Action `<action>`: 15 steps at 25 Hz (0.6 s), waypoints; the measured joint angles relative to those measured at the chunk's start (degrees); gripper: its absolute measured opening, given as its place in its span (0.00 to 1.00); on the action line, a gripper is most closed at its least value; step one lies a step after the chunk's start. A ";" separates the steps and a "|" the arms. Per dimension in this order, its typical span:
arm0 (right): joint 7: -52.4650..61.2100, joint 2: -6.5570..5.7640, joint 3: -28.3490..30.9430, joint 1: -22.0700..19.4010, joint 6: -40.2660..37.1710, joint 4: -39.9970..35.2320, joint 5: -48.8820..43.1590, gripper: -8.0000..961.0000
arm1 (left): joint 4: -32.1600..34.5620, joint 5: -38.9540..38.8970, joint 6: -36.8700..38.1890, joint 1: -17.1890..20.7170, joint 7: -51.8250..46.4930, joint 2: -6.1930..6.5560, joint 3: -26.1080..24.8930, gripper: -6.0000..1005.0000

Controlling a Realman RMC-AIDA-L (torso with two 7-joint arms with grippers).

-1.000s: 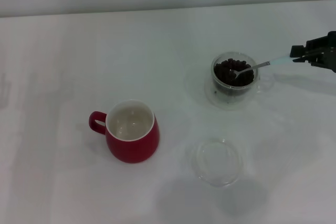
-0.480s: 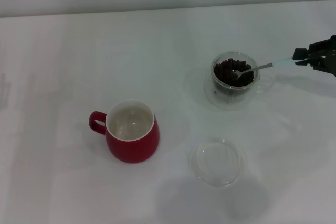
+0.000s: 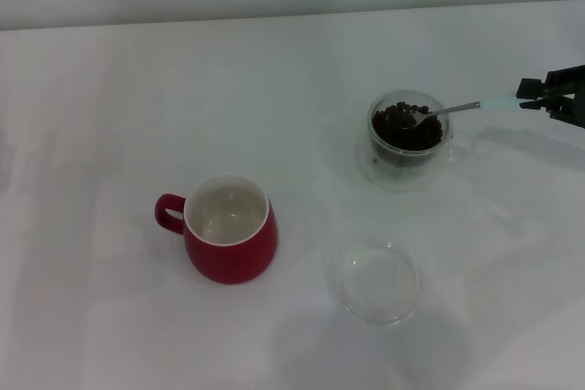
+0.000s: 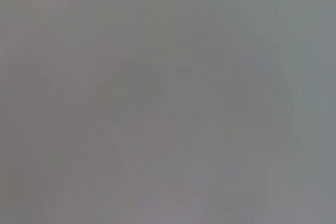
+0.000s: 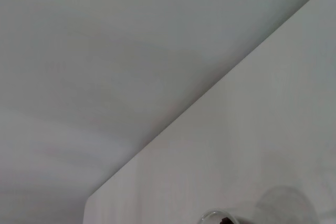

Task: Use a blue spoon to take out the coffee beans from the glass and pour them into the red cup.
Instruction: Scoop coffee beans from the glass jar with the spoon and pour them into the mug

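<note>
Right end effector (image 3: 535, 95) clamps pale-handled blue spoon (image 3: 457, 109), metal bowl over glass (image 3: 406, 133).

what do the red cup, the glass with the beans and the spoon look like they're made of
The red cup: likely glazed ceramic, opaque with a glossy red outside and a white inside. The glass: clear glass, or possibly clear plastic; the coffee beans show through its wall. The blue spoon: shiny grey stem, probably metal, with a pale blue handle, held by the right gripper.
</note>
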 joint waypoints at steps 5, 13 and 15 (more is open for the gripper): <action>0.07 -0.09 0.06 -0.52 0.02 -0.23 1.25 0.17 | 0.00 0.00 -0.08 -0.08 0.00 0.00 0.00 0.74; 0.07 -0.17 0.11 -0.82 -2.08 -0.39 3.03 0.17 | -0.72 -0.01 -0.18 -0.35 -0.62 0.00 0.00 0.74; 0.07 -0.13 0.09 -0.82 -2.88 -0.76 3.85 0.17 | -0.77 -0.01 -0.20 -0.44 -0.88 0.00 0.00 0.74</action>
